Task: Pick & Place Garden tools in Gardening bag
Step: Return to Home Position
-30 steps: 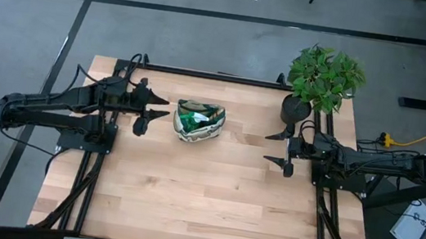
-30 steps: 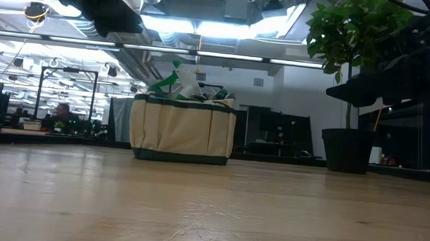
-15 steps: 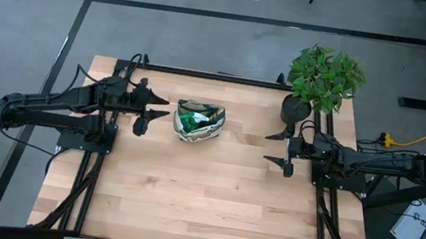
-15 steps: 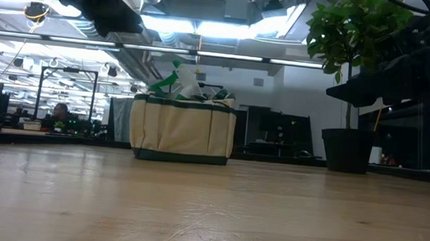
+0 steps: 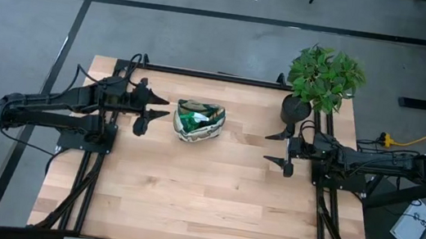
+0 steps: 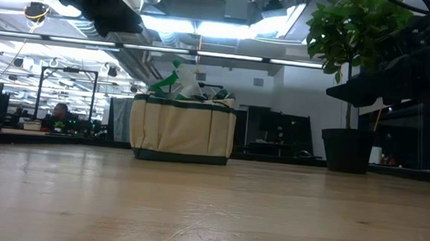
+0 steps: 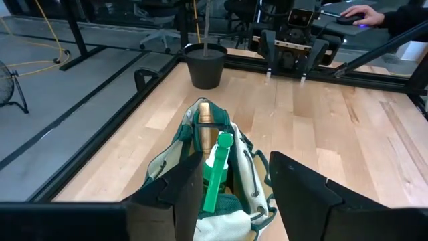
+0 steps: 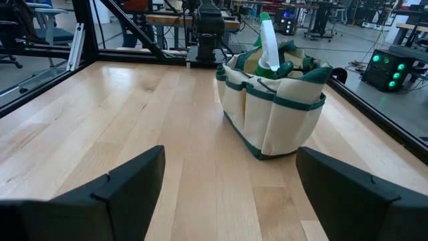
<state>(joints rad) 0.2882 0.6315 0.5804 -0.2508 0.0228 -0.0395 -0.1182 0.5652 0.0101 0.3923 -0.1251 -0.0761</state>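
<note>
The cream fabric gardening bag with green trim stands far-centre, garden tools inside. Left gripper, part open and empty, hangs just left of it. Right gripper, wide and empty, hangs well right. Withdraw each arm straight back, clear of the bag rim.

The left arm stretches level from the counter's left edge toward its middle; the left tool hangs above the surface, fingers parted. The right arm stretches from the right edge; the right tool hangs likewise, fingers spread wide.
</note>
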